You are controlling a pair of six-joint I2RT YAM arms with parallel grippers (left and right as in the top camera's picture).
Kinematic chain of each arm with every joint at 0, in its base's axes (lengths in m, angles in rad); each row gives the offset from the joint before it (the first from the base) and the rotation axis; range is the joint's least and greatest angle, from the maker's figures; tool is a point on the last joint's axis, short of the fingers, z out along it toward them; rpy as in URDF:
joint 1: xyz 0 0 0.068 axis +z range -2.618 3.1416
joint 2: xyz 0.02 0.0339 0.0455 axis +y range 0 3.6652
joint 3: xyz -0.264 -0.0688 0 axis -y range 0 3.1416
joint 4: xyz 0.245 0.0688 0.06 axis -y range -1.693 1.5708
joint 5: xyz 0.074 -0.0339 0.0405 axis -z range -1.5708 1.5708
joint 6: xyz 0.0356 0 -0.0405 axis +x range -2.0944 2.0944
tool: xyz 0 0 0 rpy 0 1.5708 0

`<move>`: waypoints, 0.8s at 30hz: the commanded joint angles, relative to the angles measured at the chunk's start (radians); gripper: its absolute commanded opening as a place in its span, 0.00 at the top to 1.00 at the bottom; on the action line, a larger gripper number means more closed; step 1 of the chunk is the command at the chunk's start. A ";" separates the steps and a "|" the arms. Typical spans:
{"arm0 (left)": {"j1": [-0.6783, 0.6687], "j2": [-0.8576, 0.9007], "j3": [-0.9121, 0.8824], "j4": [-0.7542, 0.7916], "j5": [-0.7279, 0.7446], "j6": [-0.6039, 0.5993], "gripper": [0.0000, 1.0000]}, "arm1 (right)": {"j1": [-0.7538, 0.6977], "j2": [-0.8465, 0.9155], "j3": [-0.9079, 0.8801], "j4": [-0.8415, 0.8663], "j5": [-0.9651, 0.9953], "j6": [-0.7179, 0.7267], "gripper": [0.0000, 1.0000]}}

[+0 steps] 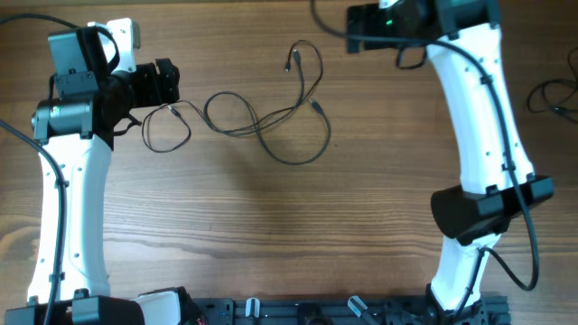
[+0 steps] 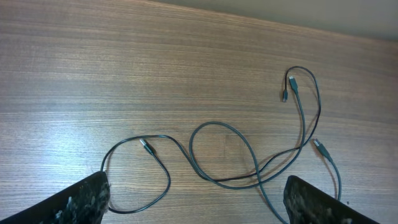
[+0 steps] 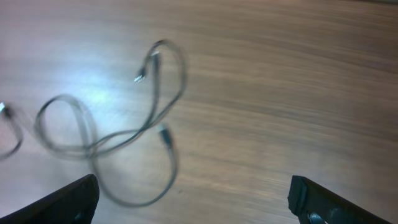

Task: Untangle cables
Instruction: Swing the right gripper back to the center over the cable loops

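The cables [image 1: 262, 122] are thin black wires lying in crossing loops on the wooden table [image 1: 271, 235], with small plug ends at the top [image 1: 289, 63], right [image 1: 316, 106] and left [image 1: 172, 113]. They also show in the left wrist view [image 2: 242, 168] and, blurred, in the right wrist view [image 3: 124, 140]. My left gripper [image 1: 167, 81] is open and empty, just left of the leftmost loop; its fingers [image 2: 196, 205] are high above the table. My right gripper [image 1: 361, 32] is open and empty just right of the loops, clear of the cables; its fingers [image 3: 193, 202] show at the frame corners.
Another thin black cable [image 1: 551, 95] lies coiled at the table's right edge. The arm bases stand at the front left [image 1: 90, 307] and front right [image 1: 461, 298]. A dark rail [image 1: 316, 311] runs along the front edge.
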 commanded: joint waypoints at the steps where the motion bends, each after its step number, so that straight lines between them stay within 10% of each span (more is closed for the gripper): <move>1: 0.029 -0.020 0.018 0.010 -0.016 0.001 0.09 | 0.042 -0.031 0.002 -0.025 -0.101 -0.090 0.00; 24: 0.197 -0.015 0.018 -0.001 0.166 0.002 0.09 | 0.205 -0.026 -0.475 0.309 -0.337 -0.269 0.00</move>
